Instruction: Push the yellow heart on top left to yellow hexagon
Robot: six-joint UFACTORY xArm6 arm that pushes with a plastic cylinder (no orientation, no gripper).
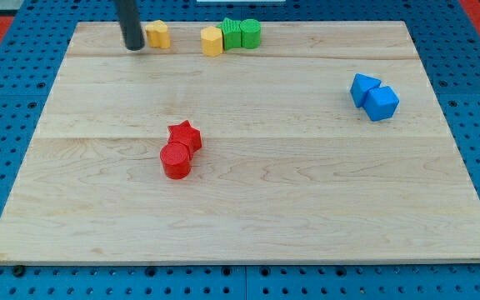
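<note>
The yellow heart lies near the board's top edge, left of centre. My tip stands just left of it, touching or almost touching its left side. The yellow hexagon lies further right along the same top edge, a short gap from the heart. Two green blocks sit right against the hexagon's right side.
A red star and a red cylinder touch each other near the board's middle. Two blue blocks touch each other at the right. The wooden board lies on a blue pegboard.
</note>
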